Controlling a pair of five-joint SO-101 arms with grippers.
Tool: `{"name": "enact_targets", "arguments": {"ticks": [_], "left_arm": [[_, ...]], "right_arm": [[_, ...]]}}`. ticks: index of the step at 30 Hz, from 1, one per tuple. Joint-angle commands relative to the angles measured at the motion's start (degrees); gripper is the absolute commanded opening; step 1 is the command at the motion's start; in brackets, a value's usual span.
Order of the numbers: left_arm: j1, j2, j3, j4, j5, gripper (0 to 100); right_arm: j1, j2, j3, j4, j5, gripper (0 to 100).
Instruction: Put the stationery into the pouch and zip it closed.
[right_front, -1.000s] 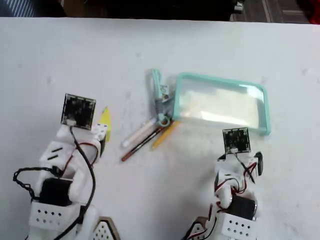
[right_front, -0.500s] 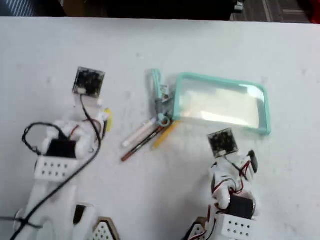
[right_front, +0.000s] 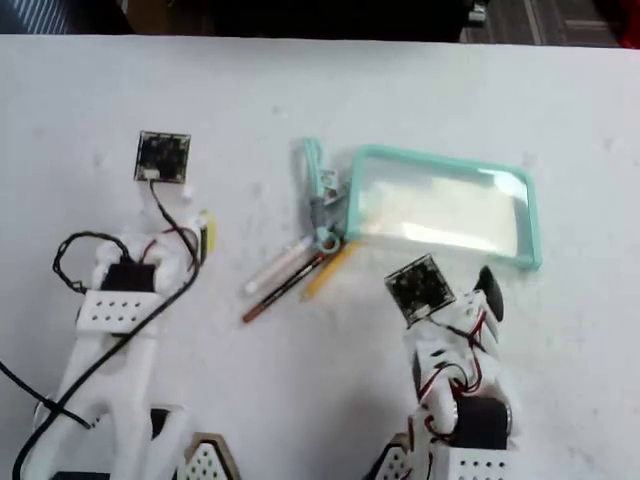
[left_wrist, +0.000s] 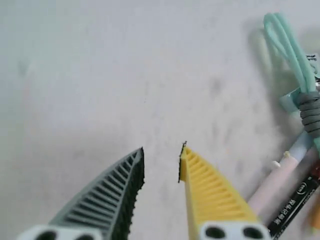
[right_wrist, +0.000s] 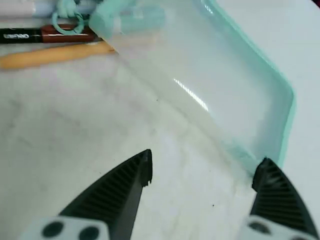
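A clear pouch with a teal rim lies flat right of centre, its teal strap at its left end. By that end lie a white pen, a brown pen and an orange pencil. My left gripper hovers open over bare table, left of the pens; the white pen and the strap show beside its yellow finger. My right gripper stands wide open at the pouch's near long edge. The orange pencil and brown pen lie beyond it.
The white table runs to a dark far edge at the back. Both arm bases stand at the near edge, with the left arm's black cable looping beside it.
My left arm has stretched farther out over the table. My right arm has swung left, toward the pouch's near edge and the pens. The pouch and the stationery lie unmoved.
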Motion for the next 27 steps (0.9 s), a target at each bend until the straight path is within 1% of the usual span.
{"name": "enact_targets", "arguments": {"ticks": [1, 5, 8, 9, 13, 17, 23, 25, 27], "left_arm": [[0.8, 0.1, 0.2, -3.8, 0.4, 15], [0.7, -0.2, 0.4, -4.1, 0.4, 15], [0.8, -0.2, 0.3, -4.1, 0.4, 15], [0.8, -0.2, 0.3, -4.1, 0.5, 15], [0.9, -0.2, 0.3, -4.0, 0.6, 15], [0.6, -0.3, 0.3, -3.6, 0.6, 15], [0.3, -0.4, -0.4, -3.6, 0.6, 15], [-0.7, -0.4, -1.0, -2.7, 0.6, 15], [-2.9, -0.4, -1.9, -2.1, 0.6, 15]], "right_arm": [[-1.6, 0.1, -5.9, 1.5, 1.8, 31.1], [-1.9, 0.7, -10.0, 1.5, 2.5, 31.1], [-3.4, 6.1, -14.9, 1.7, 2.1, 31.1], [-4.2, 9.1, -17.3, 2.5, 1.8, 31.1], [-10.3, 24.3, -28.9, 5.0, -4.1, 31.1], [-16.3, 38.5, -40.6, 8.1, -7.8, 31.1], [-20.8, 54.3, -57.7, 9.2, -16.7, 31.2], [-23.1, 59.8, -63.6, 9.5, -17.3, 30.7], [-25.3, 66.3, -69.8, 10.7, -17.4, 26.0]]}}
